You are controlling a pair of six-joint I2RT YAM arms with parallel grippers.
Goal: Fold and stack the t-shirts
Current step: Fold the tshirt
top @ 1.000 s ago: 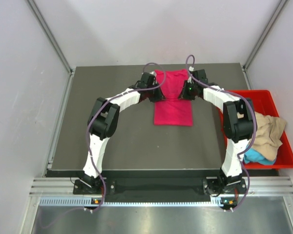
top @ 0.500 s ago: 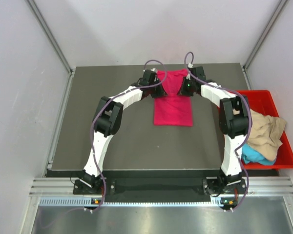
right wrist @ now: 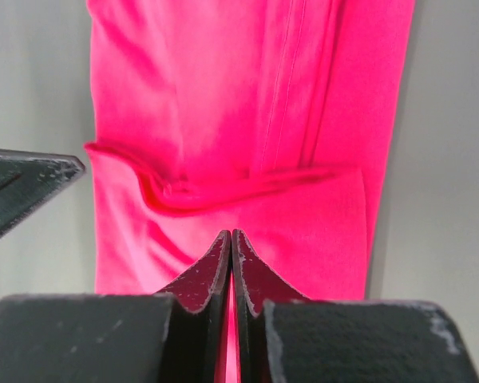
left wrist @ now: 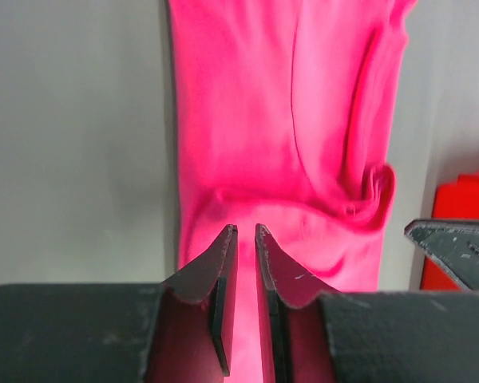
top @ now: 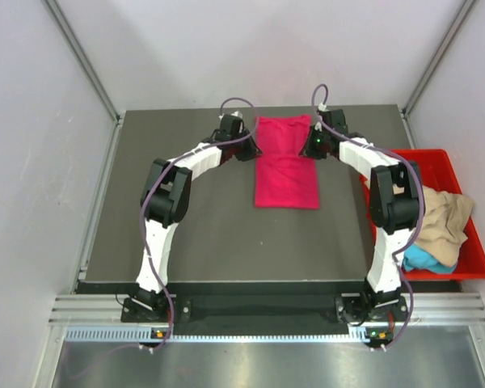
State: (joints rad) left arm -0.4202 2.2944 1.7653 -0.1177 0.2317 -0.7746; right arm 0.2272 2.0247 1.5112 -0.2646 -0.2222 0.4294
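Magenta-pink for the shirt [top: 286, 174] under check; found it laid lengthwise on the far middle of the dark table [top: 178, 226], flat in the main, with a raised crease across it partway along. Located the left fingers [left wrist: 211, 279] at the shirt's far left edge and the right fingers [right wrist: 251, 279] at its far right edge, both sets pointing inward across the cloth. Recorded the left fingers as a narrow slit apart, with pink in the slit; cannot say whether pinching cloth or merely poised above it. Recorded the right fingers as pressed together tip to tip over the pink cloth; cannot say whether gripping any of it. Noted a red bin [top: 432, 166] at the table's right side, well apart from the shirt, holding tan cloth [top: 444, 214] heaped over turquoise cloth [top: 419, 259].
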